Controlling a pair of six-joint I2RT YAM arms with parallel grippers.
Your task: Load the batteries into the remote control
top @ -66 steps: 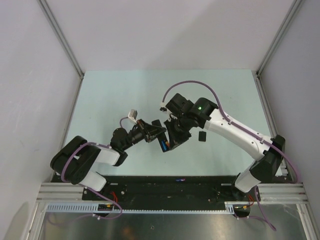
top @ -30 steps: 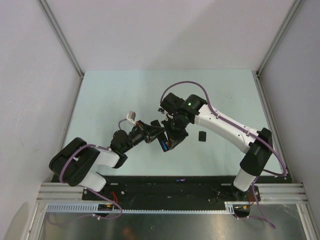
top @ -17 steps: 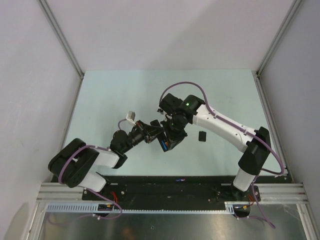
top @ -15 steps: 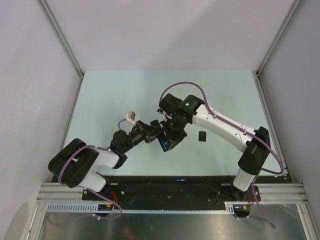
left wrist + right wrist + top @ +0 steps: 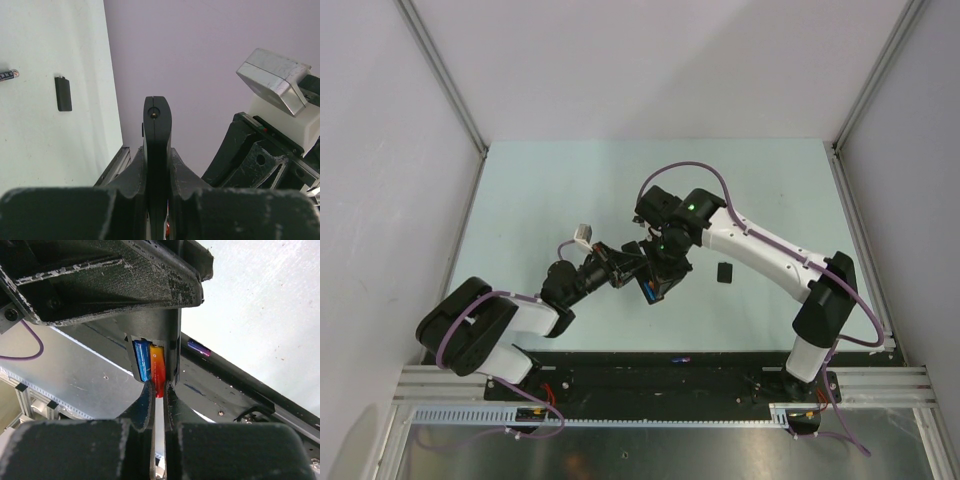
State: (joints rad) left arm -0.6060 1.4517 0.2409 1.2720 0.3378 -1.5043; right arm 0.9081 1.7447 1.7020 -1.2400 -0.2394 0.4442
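My left gripper (image 5: 628,262) is shut on the black remote control (image 5: 642,272) and holds it off the table; in the left wrist view the remote (image 5: 157,125) stands edge-on between the pads (image 5: 157,160). My right gripper (image 5: 159,388) is shut on the red-orange battery (image 5: 158,371), whose upper part sits in the remote's open compartment (image 5: 172,340) beside the bright blue battery (image 5: 142,360). The blue battery (image 5: 647,291) also shows in the top view, under my right gripper (image 5: 662,276).
A small black cover (image 5: 725,272) lies on the table right of the grippers; it also shows in the left wrist view (image 5: 63,93) near a silvery battery (image 5: 8,75). A dark bluish battery (image 5: 680,358) lies on the black base rail (image 5: 720,370).
My right arm has swung a little left and inward toward the remote, its elbow drawing nearer. The left arm has held the remote still.
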